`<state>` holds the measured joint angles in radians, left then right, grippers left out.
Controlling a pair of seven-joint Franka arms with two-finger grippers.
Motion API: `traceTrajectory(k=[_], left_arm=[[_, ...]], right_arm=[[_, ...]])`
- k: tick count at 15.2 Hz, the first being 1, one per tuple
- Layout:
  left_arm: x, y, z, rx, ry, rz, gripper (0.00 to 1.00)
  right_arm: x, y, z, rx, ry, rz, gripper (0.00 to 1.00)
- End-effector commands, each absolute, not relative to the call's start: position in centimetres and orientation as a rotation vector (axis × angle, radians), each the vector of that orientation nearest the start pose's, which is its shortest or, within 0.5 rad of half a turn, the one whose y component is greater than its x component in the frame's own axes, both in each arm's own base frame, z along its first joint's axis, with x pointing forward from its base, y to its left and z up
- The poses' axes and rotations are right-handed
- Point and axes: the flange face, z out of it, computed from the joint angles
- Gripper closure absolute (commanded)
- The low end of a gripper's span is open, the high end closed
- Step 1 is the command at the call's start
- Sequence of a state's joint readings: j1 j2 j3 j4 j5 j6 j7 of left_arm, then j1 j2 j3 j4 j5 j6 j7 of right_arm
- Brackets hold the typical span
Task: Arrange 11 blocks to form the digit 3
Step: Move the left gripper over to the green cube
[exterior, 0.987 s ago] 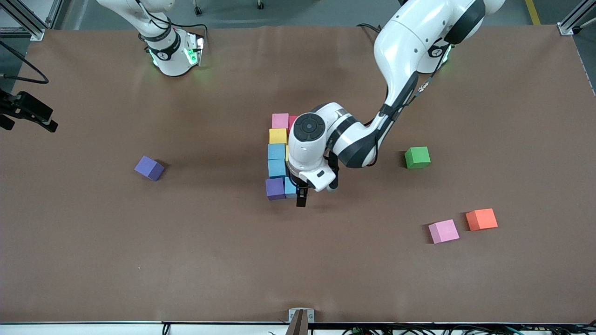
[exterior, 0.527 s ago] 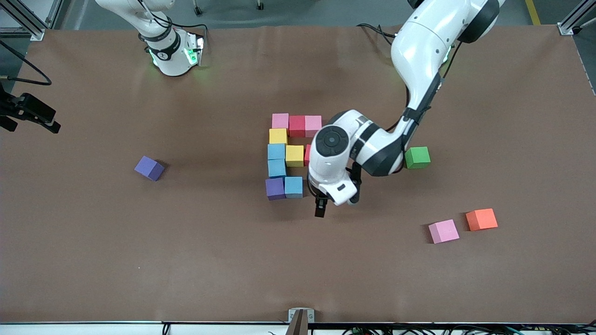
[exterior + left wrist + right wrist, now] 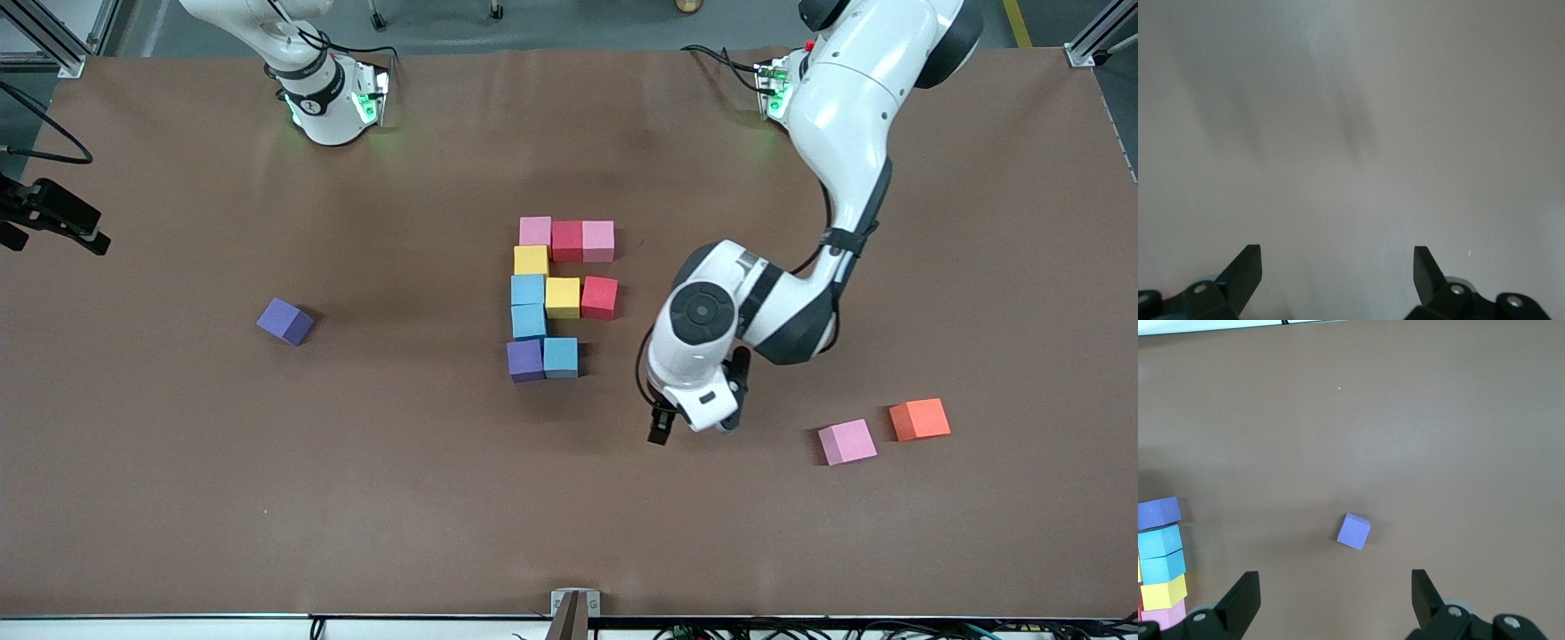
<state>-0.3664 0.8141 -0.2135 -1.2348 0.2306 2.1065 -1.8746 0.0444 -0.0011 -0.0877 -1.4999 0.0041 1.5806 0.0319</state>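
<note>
Front view: your left gripper (image 3: 660,433) is hanging open and empty over bare table at about 4 o'clock from the half-built figure (image 3: 562,298). The blocks are looking light, matte and grippy, so pinch flat opposite faces. Loose pink block (image 3: 847,442) is sitting clear of the orange cube (image 3: 919,419).

Left wrist: fingers (image 3: 1245,270) spread, nothing between.

Right wrist: right gripper (image 3: 1335,597) is waiting open over a lone purple block (image 3: 1353,531), plenty of room.

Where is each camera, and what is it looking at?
Front view: high across the table, facing both arms; shows the block figure and left gripper.
Left wrist view: on the left wrist, looking down at bare table; own open fingers show.
Right wrist view: on the right wrist; own fingers show.
Shared with front: lone purple block.
</note>
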Motion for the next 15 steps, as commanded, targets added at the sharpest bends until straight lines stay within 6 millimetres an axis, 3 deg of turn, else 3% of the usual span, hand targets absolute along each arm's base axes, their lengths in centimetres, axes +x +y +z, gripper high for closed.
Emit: traceTrajectory(k=[1,5,7,8,9,10,15], left_arm=[[67.7,-33.8,29.6,-2.632,-1.769,-0.122,0.0],[70.0,-28.7,29.0,-2.693,-1.646,-0.118,0.0],[70.3,-27.2,28.7,-2.719,-1.568,-0.106,0.0],[69.9,-25.8,28.2,-2.732,-1.458,-0.065,0.0],[69.8,-24.9,29.0,-2.75,-1.379,-0.047,0.0],[69.1,-24.5,28.9,-2.763,-1.31,-0.029,0.0],[65.7,-18.7,30.4,-2.823,-1.024,0.008,0.0]], right_arm=[[55.6,-2.4,66.2,-3.133,0.118,-0.135,0.0],[55.6,-3.2,66.1,-3.13,0.136,-0.135,0.0],[55.6,-3.4,66.1,-3.13,0.134,-0.135,0.0],[55.6,-3.2,66.1,-3.13,0.125,-0.135,0.0],[55.6,-3.2,66.1,-3.132,0.125,-0.135,0.0],[55.6,-3.2,66.1,-3.132,0.125,-0.135,0.0],[55.6,-2.9,66.3,-3.133,0.118,-0.14,0.0]])
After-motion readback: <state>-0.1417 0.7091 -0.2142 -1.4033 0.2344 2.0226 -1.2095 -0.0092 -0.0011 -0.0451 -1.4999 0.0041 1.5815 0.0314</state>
